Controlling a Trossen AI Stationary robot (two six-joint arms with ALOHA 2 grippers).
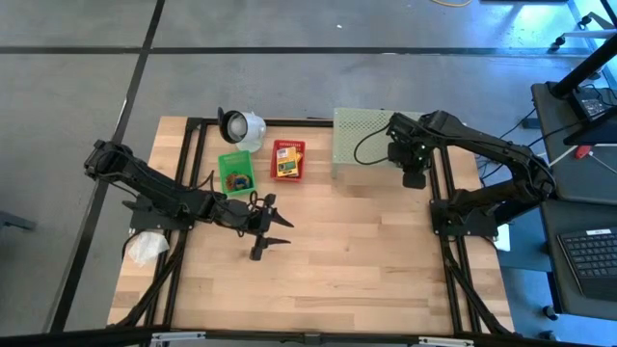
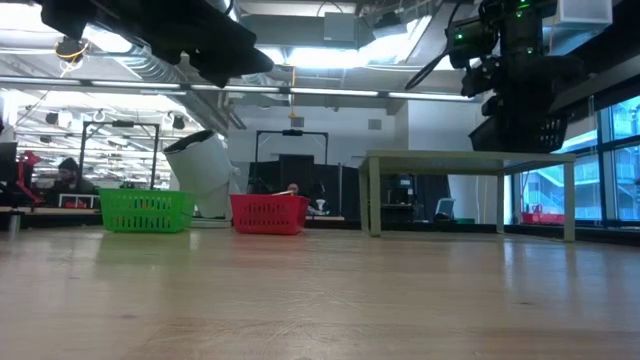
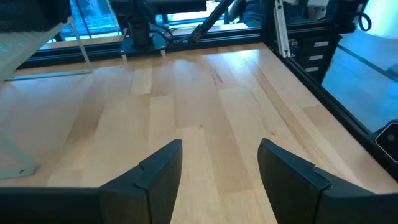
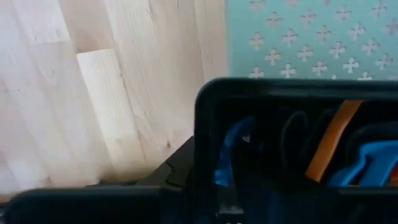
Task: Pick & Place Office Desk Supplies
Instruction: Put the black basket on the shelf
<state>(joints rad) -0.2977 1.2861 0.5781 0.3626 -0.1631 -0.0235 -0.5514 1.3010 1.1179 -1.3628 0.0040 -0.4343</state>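
My right gripper (image 1: 413, 172) points down at the right end of the pale green perforated shelf (image 1: 359, 145). Right under it is a black basket (image 2: 520, 130), its bottom about level with the shelf top (image 2: 465, 157). In the right wrist view the basket (image 4: 280, 106) holds tools with blue (image 4: 227, 155) and orange (image 4: 329, 137) handles. Whether the gripper holds the basket, or whether the basket rests on the shelf, does not show. A yellow crayon box (image 1: 286, 160) lies in a red basket (image 1: 289, 173). My left gripper (image 3: 221, 168) is open over bare table, touching nothing.
A green basket (image 1: 236, 173) with small items stands left of the red one. A white round object (image 1: 243, 127) sits behind them at the far edge. Something white and crumpled (image 1: 147, 249) lies at the table's left edge. Bare wood (image 1: 357, 260) fills the middle and near side.
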